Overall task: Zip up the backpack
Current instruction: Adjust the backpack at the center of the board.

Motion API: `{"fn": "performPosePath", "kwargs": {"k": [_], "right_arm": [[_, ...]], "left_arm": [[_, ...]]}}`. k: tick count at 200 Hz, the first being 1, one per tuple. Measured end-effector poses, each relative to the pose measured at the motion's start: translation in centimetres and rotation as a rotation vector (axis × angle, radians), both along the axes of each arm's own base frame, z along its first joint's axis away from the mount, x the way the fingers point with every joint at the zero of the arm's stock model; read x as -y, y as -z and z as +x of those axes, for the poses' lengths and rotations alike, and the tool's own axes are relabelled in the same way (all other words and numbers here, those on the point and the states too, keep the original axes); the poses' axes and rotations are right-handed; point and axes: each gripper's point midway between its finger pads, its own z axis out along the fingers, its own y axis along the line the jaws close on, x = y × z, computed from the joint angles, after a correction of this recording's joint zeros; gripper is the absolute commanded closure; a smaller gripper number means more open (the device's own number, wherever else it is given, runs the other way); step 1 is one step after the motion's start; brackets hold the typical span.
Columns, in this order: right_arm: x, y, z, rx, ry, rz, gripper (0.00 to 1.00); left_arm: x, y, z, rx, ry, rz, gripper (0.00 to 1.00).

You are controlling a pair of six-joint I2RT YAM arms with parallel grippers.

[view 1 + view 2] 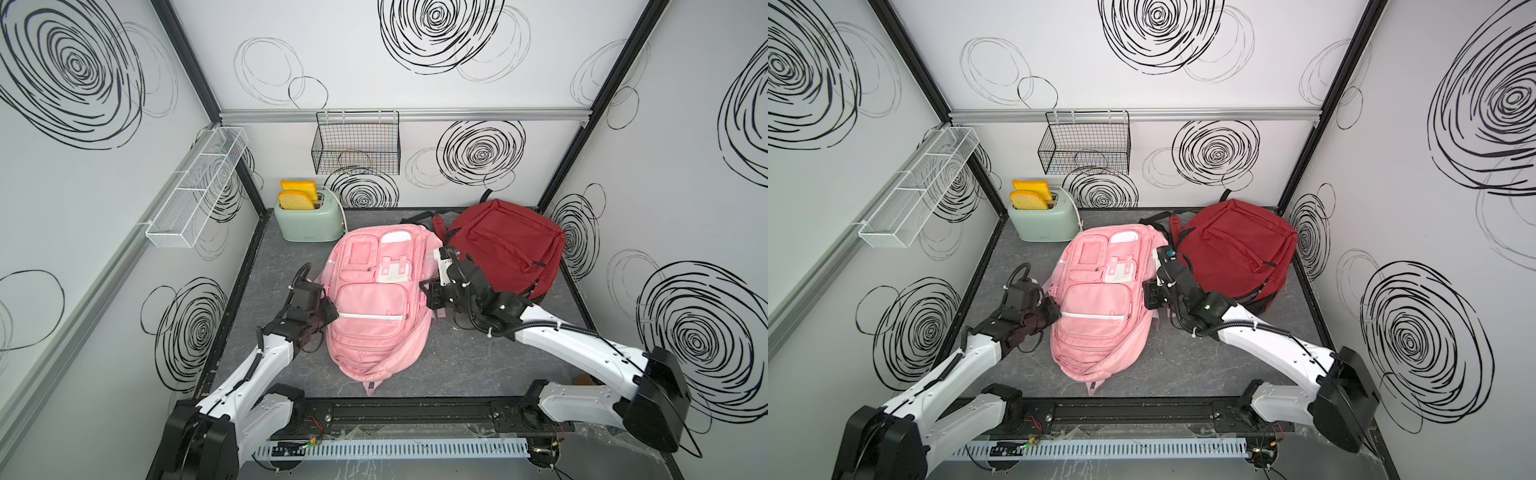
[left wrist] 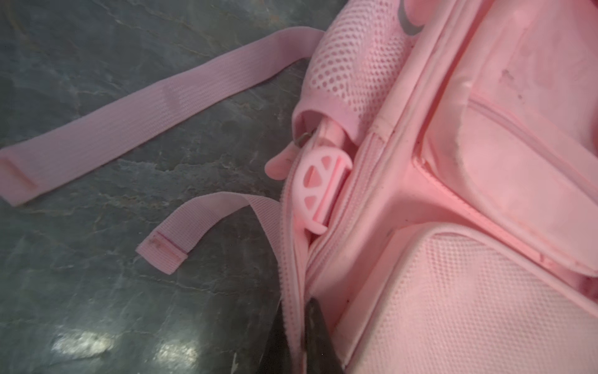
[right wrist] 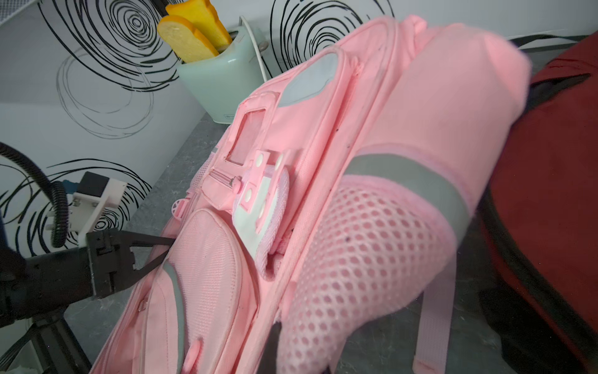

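The pink fabric backpack point(image 1: 374, 316) lies mid-way across the grey marbled table point(image 1: 457, 365). The red fabric backpack point(image 1: 507, 241) lies just right of it, further back. The mint-green toaster point(image 1: 307, 226), holding 2 yellow toast slices point(image 1: 296, 199), stands behind-left.

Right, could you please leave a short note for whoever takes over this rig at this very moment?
Left gripper: fingers shut on the zipper edge of the pink fabric backpack, just short of its round pink zipper pull.
Right gripper: at the backpack's mesh side pocket; grip unclear.
The backpack lies face up, a red fabric backpack beside it.
Done: zipper edge pinned.
Left: the pull is not held and the zipper seems to gape at the near end; take the pull and run it closed.
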Motion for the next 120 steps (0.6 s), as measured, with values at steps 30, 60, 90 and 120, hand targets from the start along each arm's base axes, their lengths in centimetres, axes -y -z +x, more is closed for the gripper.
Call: {"fn": "performPosePath", "kwargs": {"k": [30, 60, 90, 120], "right_arm": [[2.2, 0.9, -2.1, 0.029, 0.080, -0.003, 1.00], [3.0, 4.4, -2.9, 0.019, 0.144, -0.057, 1.00], [2.5, 7.7, -2.8, 0.010, 0.196, -0.125, 1.00], [3.1, 10.5, -2.7, 0.016, 0.276, -0.105, 1.00]], "left_arm": [[2.1, -0.3, 2.3, 0.000, 0.051, -0.024, 1.00], [3.9, 0.4, 4.7, -0.008, 0.088, -0.035, 1.00], [4.9, 1.3, 7.6, -0.013, 0.103, -0.023, 0.99], [5.8, 2.0, 9.7, -0.002, 0.126, -0.019, 0.90]]}}
